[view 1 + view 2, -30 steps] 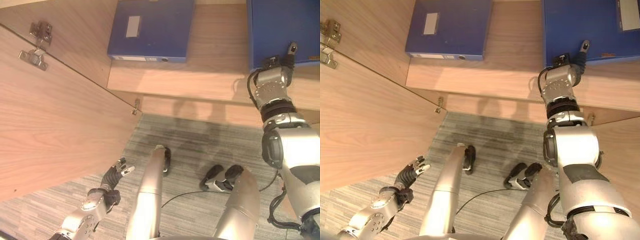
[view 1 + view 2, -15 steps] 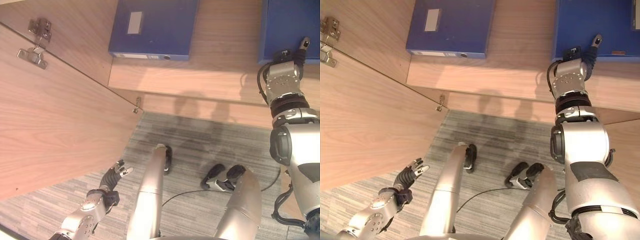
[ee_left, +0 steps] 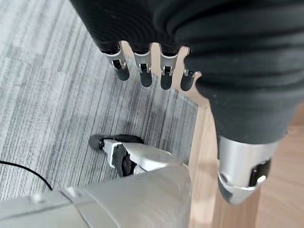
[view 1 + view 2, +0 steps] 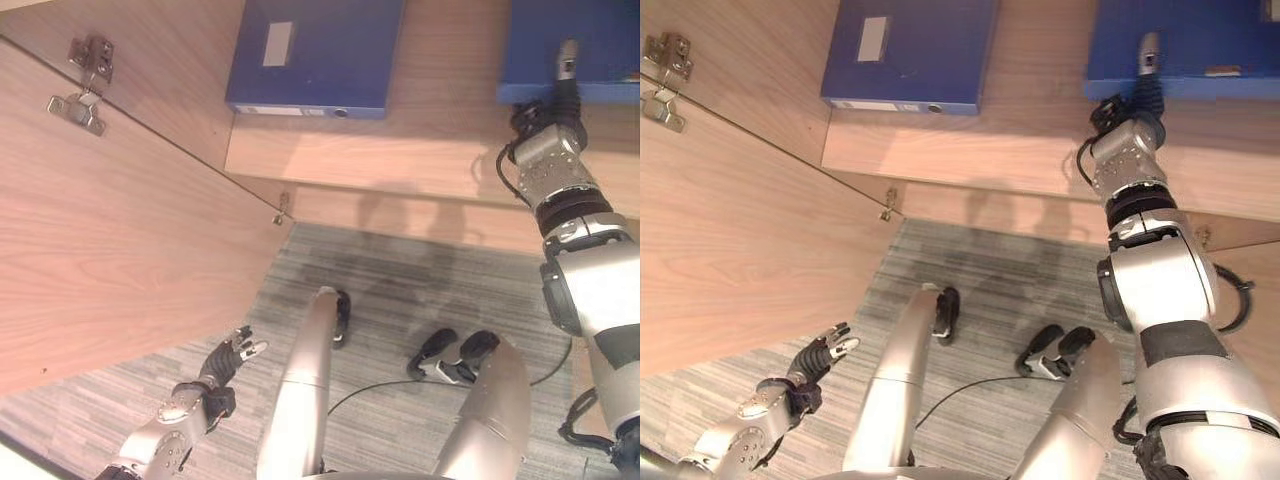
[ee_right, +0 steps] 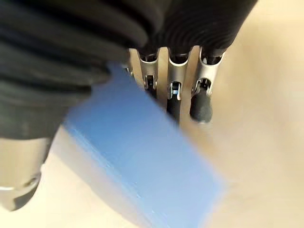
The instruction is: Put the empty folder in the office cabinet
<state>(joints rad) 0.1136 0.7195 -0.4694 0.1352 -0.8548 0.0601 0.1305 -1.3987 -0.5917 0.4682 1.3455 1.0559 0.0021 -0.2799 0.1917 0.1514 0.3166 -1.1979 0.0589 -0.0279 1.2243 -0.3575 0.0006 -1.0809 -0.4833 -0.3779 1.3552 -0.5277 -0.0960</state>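
Right hand (image 4: 548, 150) is raised to the front edge of the cabinet shelf (image 4: 440, 150), fingers (image 5: 202, 92) straight and relaxed, open, gripping nothing. One finger lies up across the near edge of the blue folder (image 4: 590, 45); in the right wrist view the folder's corner (image 5: 142, 166) sits between thumb and fingers, touching or just beside the palm side, contact not certain.

The folder lies flat on the shelf at the right, its near edge well back from the shelf's front lip. A second blue folder (image 4: 315, 55) with a pale label lies flat on the same shelf to the left, well apart; bare wood shows between the two.

Left hand (image 4: 225, 360) hangs low over the grey striped carpet (image 4: 400, 270), fingers (image 3: 142, 71) straight and spread, open and empty. It is near the lower edge of the open cabinet door (image 4: 110, 240), which swings out on the left with metal hinges (image 4: 80, 85) near its top.
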